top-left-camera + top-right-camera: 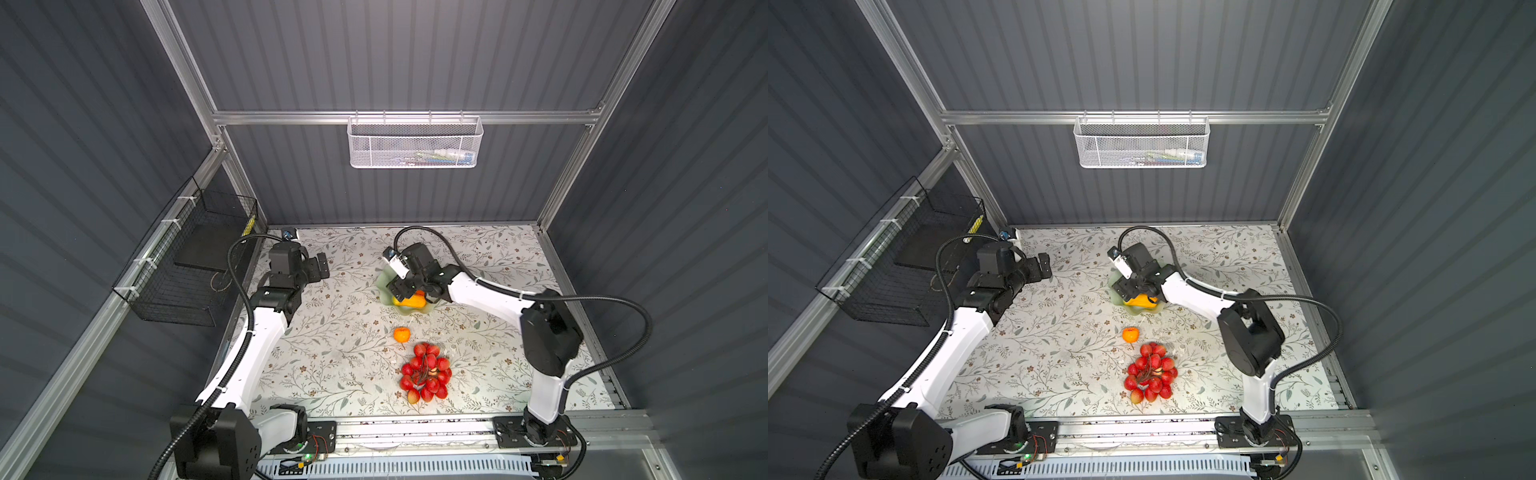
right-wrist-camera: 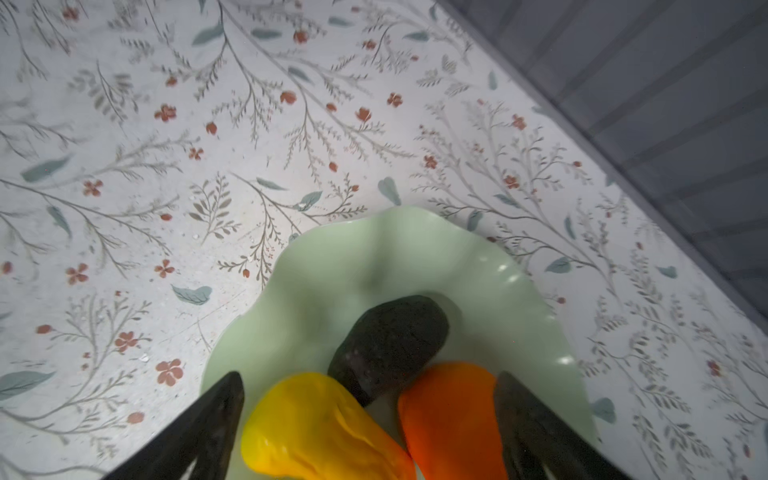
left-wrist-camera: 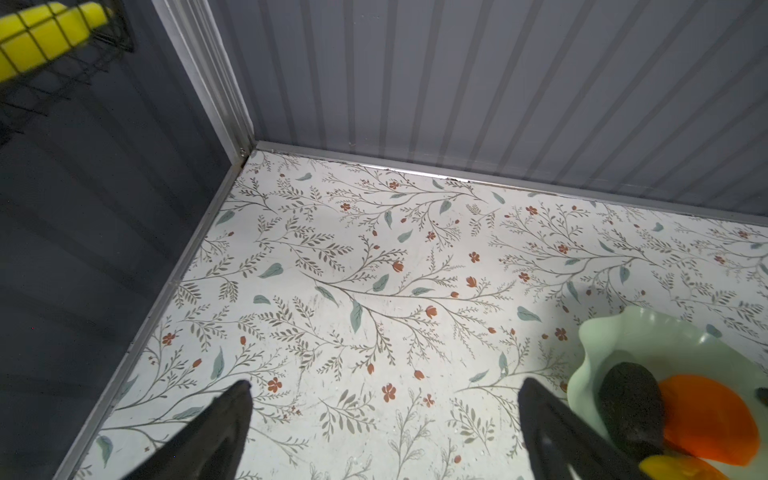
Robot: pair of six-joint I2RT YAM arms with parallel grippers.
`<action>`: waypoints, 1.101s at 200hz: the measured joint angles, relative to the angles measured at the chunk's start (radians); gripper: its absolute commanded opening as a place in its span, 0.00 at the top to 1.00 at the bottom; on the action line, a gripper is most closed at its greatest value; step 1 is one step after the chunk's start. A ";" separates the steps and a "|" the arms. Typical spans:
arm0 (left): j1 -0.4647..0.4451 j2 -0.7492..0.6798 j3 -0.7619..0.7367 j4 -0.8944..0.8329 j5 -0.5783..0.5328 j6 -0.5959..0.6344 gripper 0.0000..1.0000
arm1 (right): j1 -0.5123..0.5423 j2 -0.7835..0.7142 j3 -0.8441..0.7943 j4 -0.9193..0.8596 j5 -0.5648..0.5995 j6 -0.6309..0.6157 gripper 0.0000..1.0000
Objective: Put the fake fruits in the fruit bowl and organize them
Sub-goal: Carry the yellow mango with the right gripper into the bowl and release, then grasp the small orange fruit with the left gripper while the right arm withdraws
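While the left hand [image 3: 385, 383] hangs spread apart, the right hand [image 2: 370, 376] stands spread over the fruit bowl [image 2: 374, 249].

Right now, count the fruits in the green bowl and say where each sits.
3. The blackish avocado lies mid-bowl; the yellow oblong fruit and the big orange flank it. Part of the fruit bowl shows in no view, so more may hide.

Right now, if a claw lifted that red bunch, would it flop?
Likely floppy: the red bunch is many balls on thin dark stems, so they'd probably dangle. Pushed, it would probably drag, not roll, since it lies spread flat.
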 measured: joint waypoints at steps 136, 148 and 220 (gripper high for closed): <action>-0.626 0.013 -0.179 -0.067 0.106 -0.294 0.15 | -0.348 -0.606 -0.490 0.185 -0.111 0.526 0.01; -0.695 0.049 -0.193 -0.056 0.063 -0.338 0.13 | -0.359 -0.605 -0.492 0.191 -0.123 0.539 0.01; -0.867 0.435 -0.086 -0.030 -0.095 -0.436 0.08 | -0.392 -0.609 -0.539 0.213 -0.189 0.584 0.01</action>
